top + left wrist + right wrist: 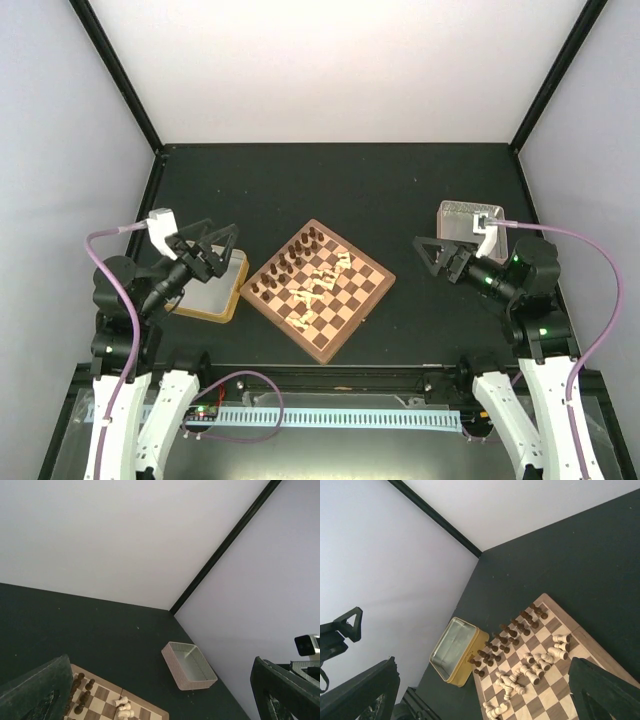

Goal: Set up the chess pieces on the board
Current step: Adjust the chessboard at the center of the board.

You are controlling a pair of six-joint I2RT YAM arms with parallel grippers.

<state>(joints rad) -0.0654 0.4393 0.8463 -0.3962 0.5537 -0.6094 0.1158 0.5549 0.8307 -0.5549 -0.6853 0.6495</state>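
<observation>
Chess pieces [322, 288] lie toppled in a band across the board's [372, 283] middle, parallel to the dark chessmen [290, 262]; left gripper [222, 248] and right gripper [432, 258] flank the board, both released, roughly equidistant.

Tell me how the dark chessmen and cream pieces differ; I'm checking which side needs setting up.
The dark chessmen are brown, the cream pieces pale. The dark chessmen stand upright in two rows along one edge; the cream pieces lie mostly toppled in a mid-board heap. Both sets are on the board.
</observation>
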